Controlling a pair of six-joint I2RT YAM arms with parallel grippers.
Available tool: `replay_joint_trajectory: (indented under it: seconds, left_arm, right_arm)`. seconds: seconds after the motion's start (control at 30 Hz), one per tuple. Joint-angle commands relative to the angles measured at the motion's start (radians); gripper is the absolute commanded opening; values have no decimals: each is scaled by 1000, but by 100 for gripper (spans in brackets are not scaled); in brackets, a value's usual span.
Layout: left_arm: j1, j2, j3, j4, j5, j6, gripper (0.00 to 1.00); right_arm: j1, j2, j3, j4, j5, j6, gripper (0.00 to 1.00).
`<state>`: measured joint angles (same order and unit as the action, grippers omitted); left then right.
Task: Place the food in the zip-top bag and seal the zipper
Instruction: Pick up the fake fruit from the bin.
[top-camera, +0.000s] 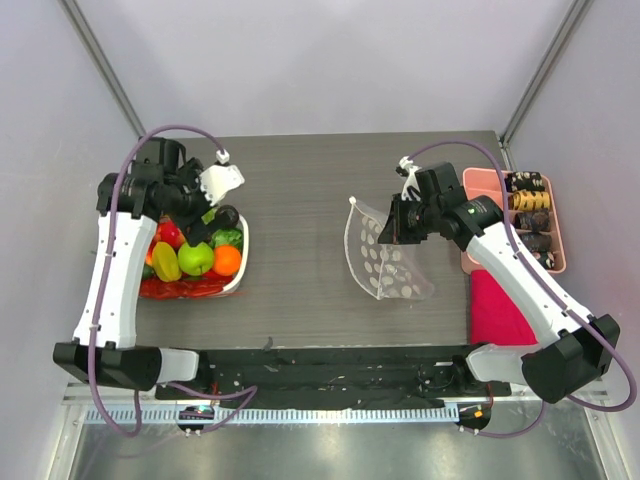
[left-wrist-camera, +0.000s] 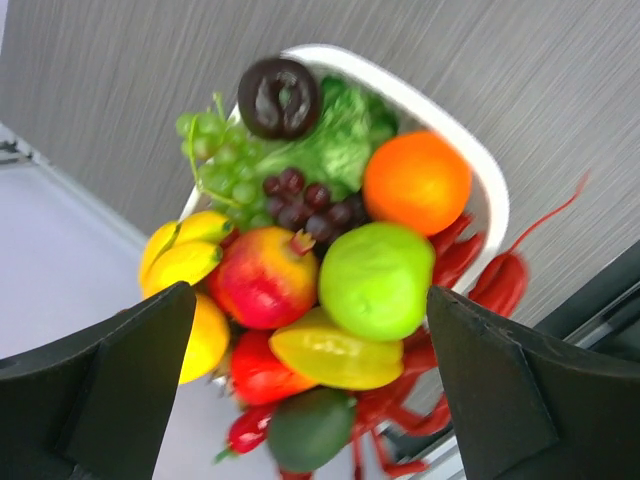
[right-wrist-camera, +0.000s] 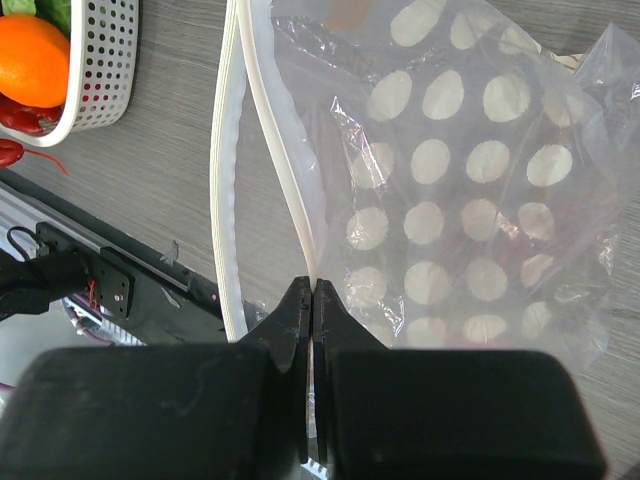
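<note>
Left end effector (left-wrist-camera: 308, 293), food (left-wrist-camera: 375, 280) in basket (left-wrist-camera: 497, 200)

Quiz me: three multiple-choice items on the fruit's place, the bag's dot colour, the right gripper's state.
1. Where is the fruit? A) in the bag B) in the white basket C) in the right gripper
2. The bag's dots are: A) blue B) black C) white
3. The right gripper is: A) open B) shut on the bag's mouth edge C) shut on a fruit
Answers: 1 B, it is heaped in the basket; 2 C, white dots show on the clear plastic; 3 B, its fingers meet on the mouth edge.
</note>
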<state>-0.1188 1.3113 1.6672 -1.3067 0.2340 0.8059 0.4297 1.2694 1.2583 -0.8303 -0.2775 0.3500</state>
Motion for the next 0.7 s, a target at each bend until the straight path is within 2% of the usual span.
replay_joint_trajectory:
  seconds: [0.0, 0.1, 0.17, 0.27, 0.3, 0.4, 0.43, 0.5, 0.53, 0.67]
  left_arm:
    - [7, 14, -18, -351, -140, 255, 100]
    - [22, 49, -14, -330, -168, 273, 100]
    - [62, 78, 69, -293, -90, 219, 100]
    - [197, 137, 213, -305, 59, 151, 100]
    - [281, 149, 238, -307, 85, 141, 100]
    - [404, 193, 325, -309, 212, 121, 100]
    - [479, 207, 345, -321, 267, 113, 100]
    - [543, 259, 402, -339, 318, 92, 100]
    - [601, 281, 413, -354, 338, 82, 100]
    - [695, 313, 387, -355, 400, 68, 100]
  right_arm:
    - [-2, -12, -5, 26, -12, -8, 1]
    - [-2, -12, -7, 26, -12, -9, 1]
    - [-3, -13, -7, 26, -11, -14, 1]
    - [-3, -16, -7, 26, -5, -22, 1]
    - [-3, -13, -5, 25, -5, -25, 1]
    - [-3, 1, 9, 17, -3, -34, 1]
    - [-3, 7, 13, 17, -5, -34, 1]
    - [-3, 16, 26, 17, -8, -36, 1]
    - [-3, 25, 29, 23, -9, -39, 1]
    - [-3, 38, 46, 28, -20, -65, 1]
